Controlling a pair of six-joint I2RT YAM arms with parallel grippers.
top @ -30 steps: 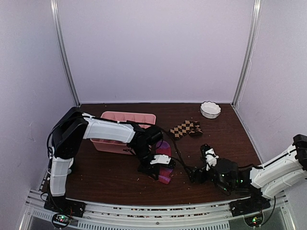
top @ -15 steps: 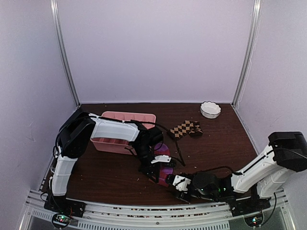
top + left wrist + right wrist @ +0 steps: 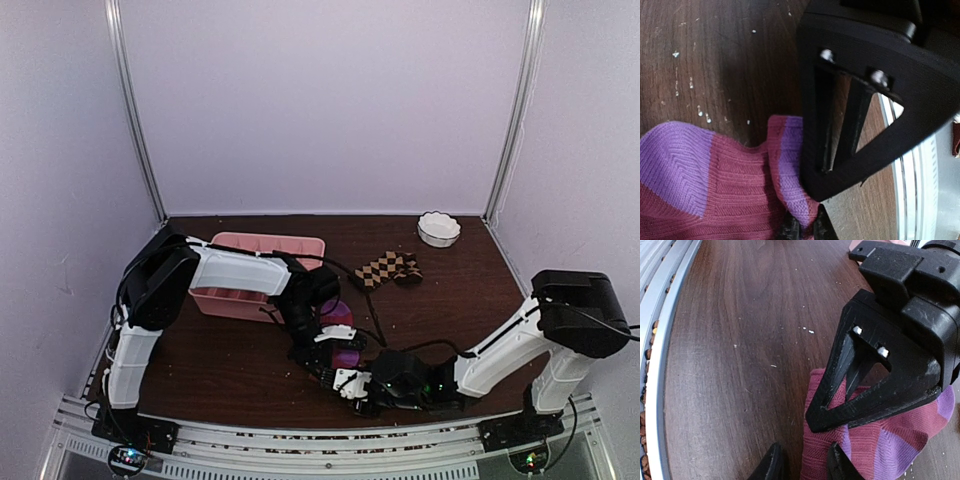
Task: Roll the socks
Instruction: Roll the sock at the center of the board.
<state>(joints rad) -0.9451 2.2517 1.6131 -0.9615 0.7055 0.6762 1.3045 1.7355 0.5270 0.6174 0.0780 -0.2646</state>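
Low at centre frame, the right gripper (image 3: 805,466) stands narrowly parted astride the edge of the pink sock (image 3: 875,440). Just beyond, the left gripper (image 3: 805,231) pinches a fold of it. The knit looks soft, light and floppy, best gripped at a doubled edge. Higher up lies the checkered sock (image 3: 388,268), untouched.

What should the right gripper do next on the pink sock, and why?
Probably close the right gripper on the pink sock. Its jaws stand apart with the sock's edge between them, while the left gripper pinches the purple hem beside it, so a second hold seems needed before rolling.
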